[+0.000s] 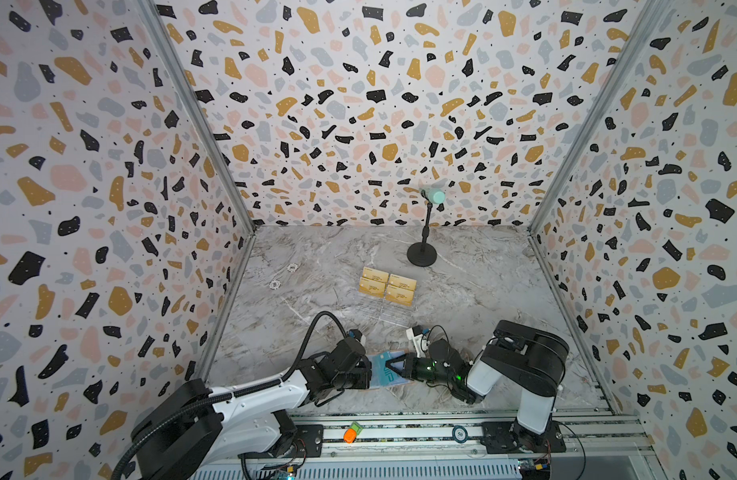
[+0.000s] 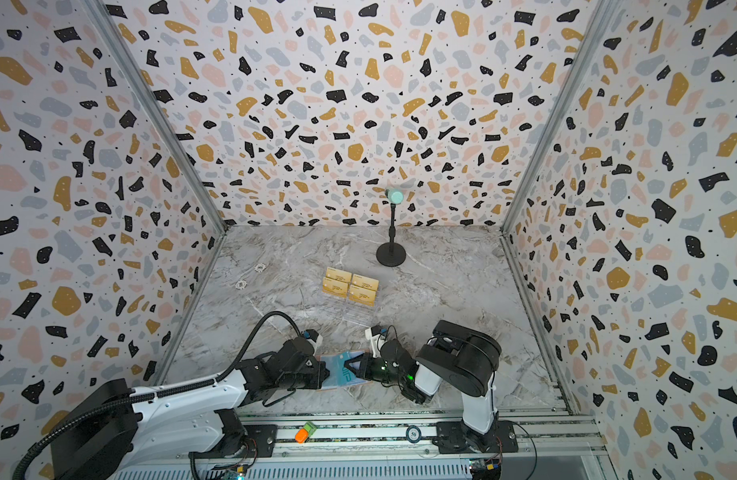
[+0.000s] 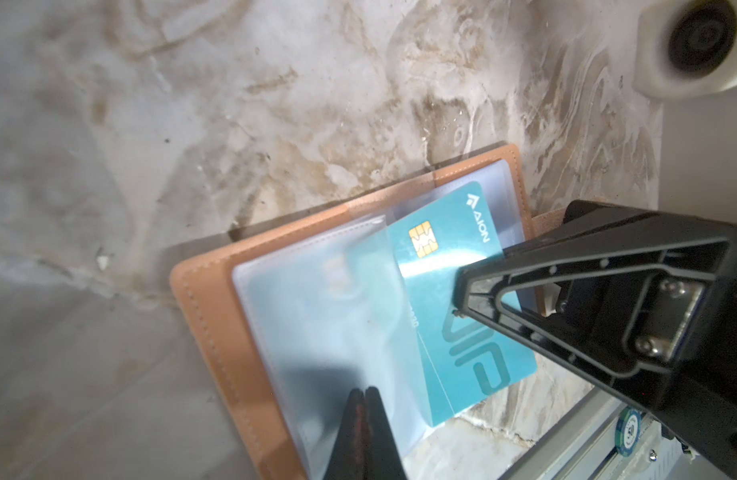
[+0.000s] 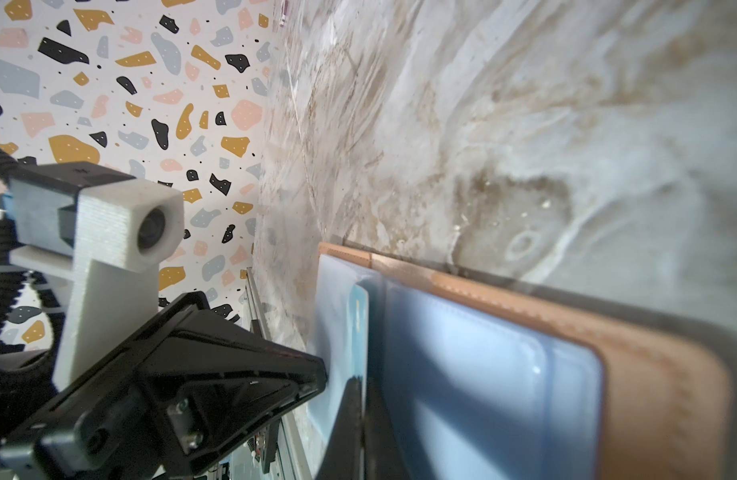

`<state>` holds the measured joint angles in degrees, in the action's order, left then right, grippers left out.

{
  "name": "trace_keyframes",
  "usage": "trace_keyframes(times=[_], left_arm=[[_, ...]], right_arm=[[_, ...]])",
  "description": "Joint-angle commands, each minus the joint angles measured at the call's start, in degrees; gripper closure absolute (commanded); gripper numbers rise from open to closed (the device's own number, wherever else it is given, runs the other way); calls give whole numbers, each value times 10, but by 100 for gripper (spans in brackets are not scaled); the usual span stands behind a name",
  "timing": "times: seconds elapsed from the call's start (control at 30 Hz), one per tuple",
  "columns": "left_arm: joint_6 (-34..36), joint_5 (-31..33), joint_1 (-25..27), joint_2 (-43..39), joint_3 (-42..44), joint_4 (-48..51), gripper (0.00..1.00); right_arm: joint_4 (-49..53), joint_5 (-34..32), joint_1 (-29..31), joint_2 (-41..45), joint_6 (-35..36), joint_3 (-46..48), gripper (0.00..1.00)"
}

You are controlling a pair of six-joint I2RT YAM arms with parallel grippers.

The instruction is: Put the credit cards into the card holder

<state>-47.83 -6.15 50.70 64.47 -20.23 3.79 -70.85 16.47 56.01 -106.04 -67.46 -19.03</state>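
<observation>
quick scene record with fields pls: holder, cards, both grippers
card holder: open, lying flat, sleeves up
teal VIP card: part inside a clear sleeve, part sticking out
left gripper: shut, pinching that sleeve
right gripper: shut on the teal VIP card
gold cards: four showing mid-table, not yet in the card holder

Bright and even, soft shadows on worktop [image 1: 462,291]. Bent toward edges in top views. Blurred close up at wrists.
</observation>
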Motion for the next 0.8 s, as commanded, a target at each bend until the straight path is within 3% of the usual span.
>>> trace_keyframes(times=[0.0,0.37,0.6,0.77], left_arm=[[-5,2,3,-5,14,14,100],[-7,0,3,-4,14,12,100],[-10,1,3,-6,14,12,100],[-12,6,3,-8,14,15,100]], right_arm=[[43,-15,0,8,30,-3,100],[29,-2,-5,-1,40,-9,100],[-43,14,-4,-33,2,-2,100],[-38,8,0,-39,-1,-4,100]])
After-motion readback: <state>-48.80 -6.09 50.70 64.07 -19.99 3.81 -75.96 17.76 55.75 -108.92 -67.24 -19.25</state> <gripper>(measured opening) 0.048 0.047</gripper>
